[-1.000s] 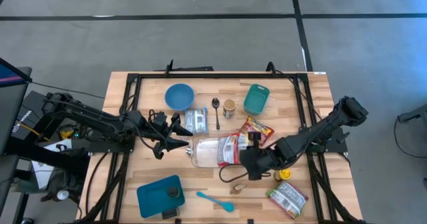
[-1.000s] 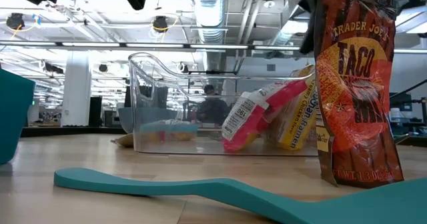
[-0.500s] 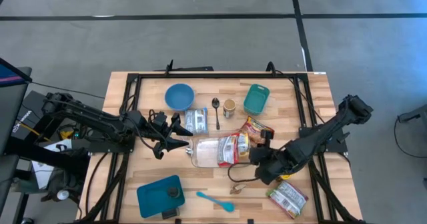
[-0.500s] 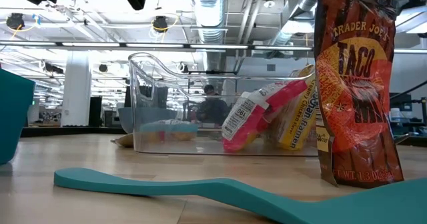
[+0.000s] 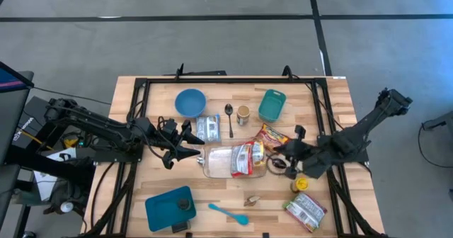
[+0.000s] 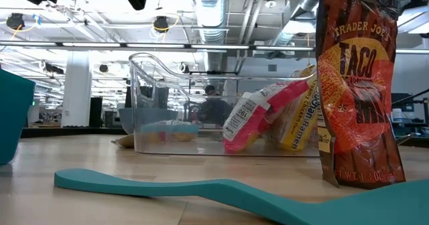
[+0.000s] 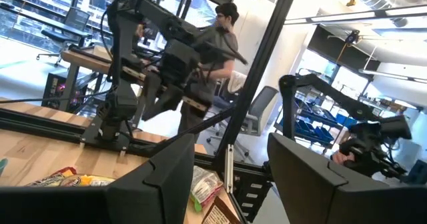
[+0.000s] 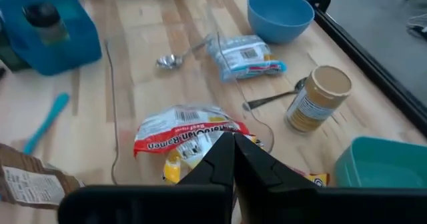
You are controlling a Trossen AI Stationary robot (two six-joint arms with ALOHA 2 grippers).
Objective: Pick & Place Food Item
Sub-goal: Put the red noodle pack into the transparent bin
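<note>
- My right jaws (image 5: 282,155) are fully closed, empty, sitting centre-right of the high view, just right of the bin (image 5: 219,163).
- My left jaws (image 5: 190,142) are about half open, nothing in them, hovering left of centre at the bin's left end.
- Clear bin lies mid-counter (image 5: 333,96); ramen pack (image 5: 244,158) inside it, at its right end.
- Red-and-yellow snack bag (image 5: 272,137) lies just upper right of the bin, beside my right jaws.
- Upper part of the counter: blue bowl (image 5: 190,102), spoon (image 5: 229,117), can (image 5: 243,114), teal tub (image 5: 272,105).
- Lower part: teal spatula (image 5: 228,212), snack pack (image 5: 305,211) at lower right.
</note>
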